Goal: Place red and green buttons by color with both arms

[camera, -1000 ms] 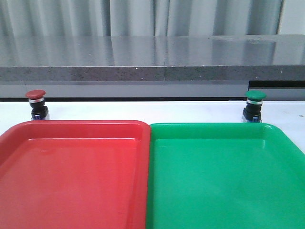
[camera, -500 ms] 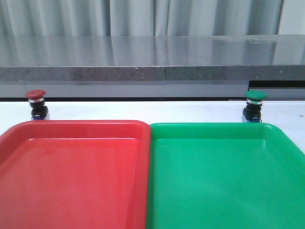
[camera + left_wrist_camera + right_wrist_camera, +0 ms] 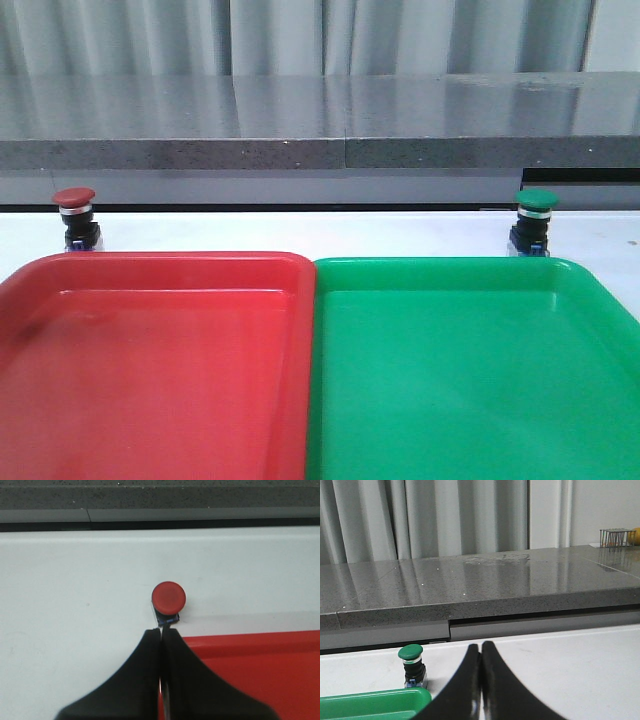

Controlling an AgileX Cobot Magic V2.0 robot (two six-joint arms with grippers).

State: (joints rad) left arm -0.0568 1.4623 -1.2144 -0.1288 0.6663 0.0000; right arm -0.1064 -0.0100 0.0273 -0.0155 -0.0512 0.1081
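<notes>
The red button (image 3: 75,215) stands upright on the white table behind the red tray (image 3: 150,380), at the far left. The green button (image 3: 533,220) stands upright behind the green tray (image 3: 470,380), at the far right. Neither gripper shows in the front view. In the left wrist view my left gripper (image 3: 161,630) is shut and empty, above the tray's rim, with the red button (image 3: 168,597) just beyond its tips. In the right wrist view my right gripper (image 3: 480,645) is shut and empty, with the green button (image 3: 412,665) off to its side.
A grey stone counter (image 3: 320,120) runs along the back of the table, with curtains behind it. The two trays sit side by side and fill the near half of the table. A small wire rack (image 3: 616,536) stands on the counter far off.
</notes>
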